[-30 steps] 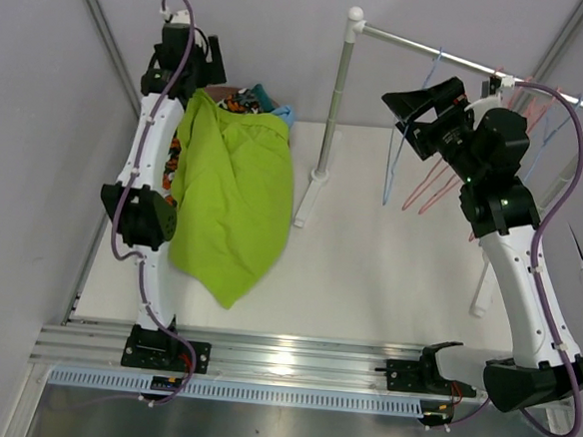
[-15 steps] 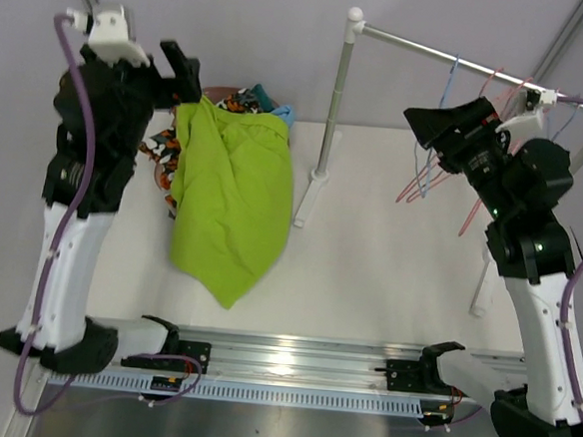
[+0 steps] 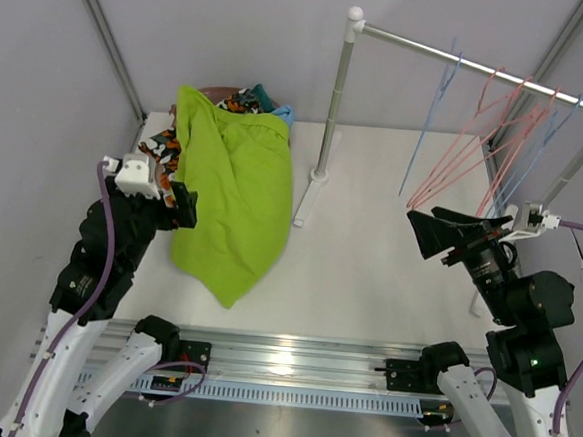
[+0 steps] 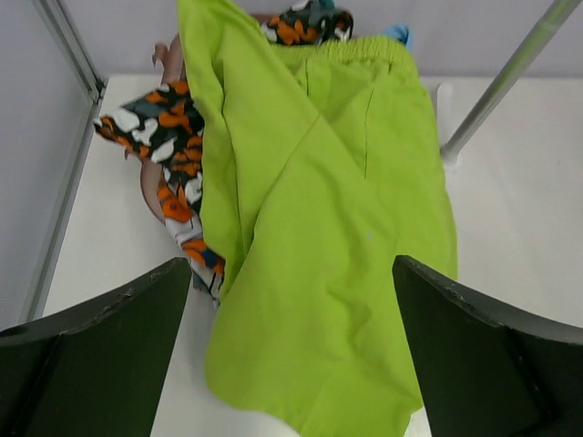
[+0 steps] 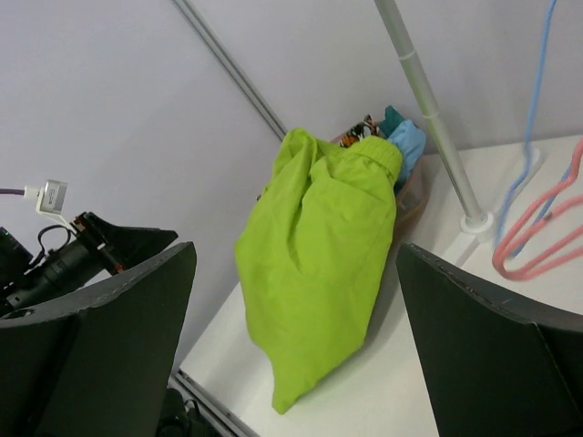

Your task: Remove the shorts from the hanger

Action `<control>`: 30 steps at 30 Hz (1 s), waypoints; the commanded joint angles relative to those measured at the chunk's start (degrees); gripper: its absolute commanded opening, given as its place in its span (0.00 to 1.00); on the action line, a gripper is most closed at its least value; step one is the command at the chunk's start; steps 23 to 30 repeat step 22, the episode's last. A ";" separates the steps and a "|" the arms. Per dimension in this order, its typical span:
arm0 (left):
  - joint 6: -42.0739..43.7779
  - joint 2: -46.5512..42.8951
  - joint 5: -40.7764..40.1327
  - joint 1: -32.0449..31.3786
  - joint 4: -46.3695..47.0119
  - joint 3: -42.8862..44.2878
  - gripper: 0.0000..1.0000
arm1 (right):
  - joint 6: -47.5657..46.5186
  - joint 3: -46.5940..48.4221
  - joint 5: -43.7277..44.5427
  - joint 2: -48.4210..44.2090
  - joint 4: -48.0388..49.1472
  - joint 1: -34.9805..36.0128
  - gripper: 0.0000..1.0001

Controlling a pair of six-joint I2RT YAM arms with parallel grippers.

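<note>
Two empty, released — left claw (image 4: 290,266) and right claw (image 5: 296,250) — while lime green shorts (image 3: 235,200) run lengthwise, waistband far, hem near.

The left arm (image 3: 96,265) stands folded above its base at the near left, with its wrist angled forward and down. The left gripper (image 3: 179,205) has its two dark fingers (image 4: 100,355) spread wide, with nothing between them. The right arm (image 3: 529,330) sits tucked over its base at the near right, wrist turned toward the left. The right gripper (image 3: 422,236) is likewise parted wide and empty.
</note>
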 commanded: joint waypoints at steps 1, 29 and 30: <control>0.66 -5.38 -0.91 -0.15 2.29 -3.62 0.99 | -1.64 -4.16 -0.29 -3.05 -0.51 0.30 0.99; -2.59 -16.65 -5.05 -0.24 5.20 -14.88 0.99 | -8.24 -10.41 8.77 -11.93 -7.30 0.21 1.00; -2.59 -16.65 -5.05 -0.24 5.20 -14.88 0.99 | -8.24 -10.41 8.77 -11.93 -7.30 0.21 1.00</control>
